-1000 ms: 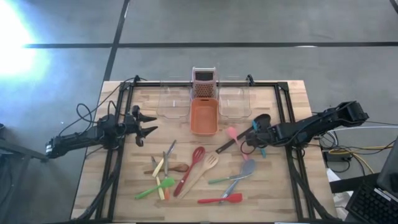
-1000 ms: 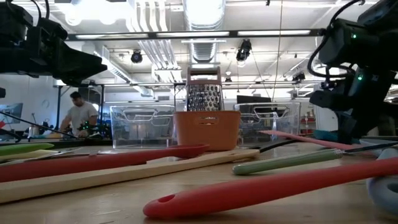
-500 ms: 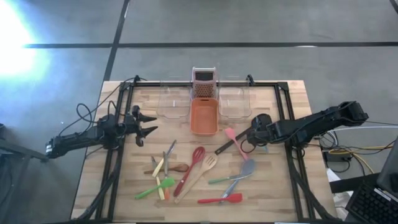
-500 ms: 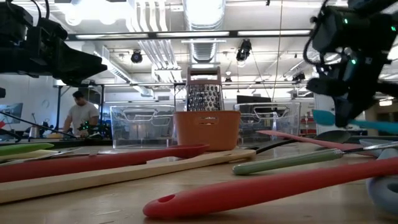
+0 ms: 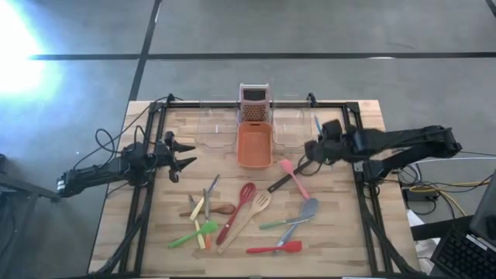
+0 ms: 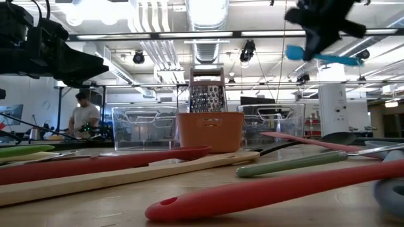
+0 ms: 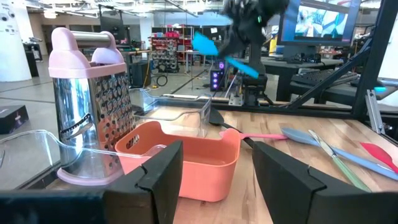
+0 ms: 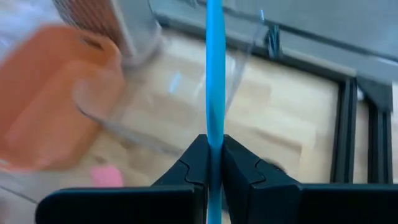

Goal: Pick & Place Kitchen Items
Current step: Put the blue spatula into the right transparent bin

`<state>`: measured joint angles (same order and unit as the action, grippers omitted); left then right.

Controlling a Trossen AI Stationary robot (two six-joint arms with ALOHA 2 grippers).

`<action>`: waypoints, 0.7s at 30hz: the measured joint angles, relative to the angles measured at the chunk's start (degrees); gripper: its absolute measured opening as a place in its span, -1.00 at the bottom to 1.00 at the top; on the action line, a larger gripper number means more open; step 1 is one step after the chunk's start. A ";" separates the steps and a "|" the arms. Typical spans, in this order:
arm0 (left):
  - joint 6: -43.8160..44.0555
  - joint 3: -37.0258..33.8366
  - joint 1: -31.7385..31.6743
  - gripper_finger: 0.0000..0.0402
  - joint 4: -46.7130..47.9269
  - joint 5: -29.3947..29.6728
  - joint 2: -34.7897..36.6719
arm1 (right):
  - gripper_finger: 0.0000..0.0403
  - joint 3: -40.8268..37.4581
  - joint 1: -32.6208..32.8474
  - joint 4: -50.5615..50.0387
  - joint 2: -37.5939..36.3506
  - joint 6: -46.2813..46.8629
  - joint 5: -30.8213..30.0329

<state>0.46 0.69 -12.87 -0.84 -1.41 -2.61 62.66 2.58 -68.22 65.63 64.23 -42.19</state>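
Observation:
My right gripper is shut on a blue spatula, high over the table's far right by the right clear tub. The left wrist view shows the blue spatula in the air. The other kitchen items lie flat on the wood. Among them are a pink spatula, a black ladle, a red spoon, a wooden fork, grey-blue spoons, a red spatula and green and yellow-handled pieces. My left gripper waits open at the table's left. My right gripper pinches the blue spatula's slim handle between its two fingers. It slants down at the handle from above. The spatula is lifted clear of the table and lies nearly level, with the broad head on one side of the grip and the handle on the other.
An orange tub stands at the far middle with a metal grater behind it. A clear tub stands on its left. Black rails run along the table's sides. A person works in the room beyond.
My right gripper has risen steeply from the table with the blue spatula, gone toward the far edge near the right clear tub, and turned. The spatula, low beside the pink spatula and black ladle before, now hangs clear and high.

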 joint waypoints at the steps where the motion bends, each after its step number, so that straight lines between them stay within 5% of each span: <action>1: 0.01 0.00 0.01 -0.02 0.00 0.00 0.00 | -0.91 2.01 -1.29 0.02 0.09 -2.52 0.06; 10: -0.01 0.00 -0.01 -0.02 0.00 -0.02 -0.01 | -0.91 14.63 -18.66 7.66 3.16 -24.63 14.59; 16: 0.01 0.00 -0.01 -0.02 0.00 0.00 -0.02 | -0.91 15.78 -29.04 13.05 8.04 -31.98 28.27; 21: 0.00 0.00 0.00 -0.02 0.00 -0.01 -0.01 | -0.91 15.95 -33.71 15.07 15.07 -35.36 32.37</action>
<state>0.46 0.69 -12.88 -0.84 -1.42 -2.63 78.61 -31.13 -53.15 80.70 28.87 -9.82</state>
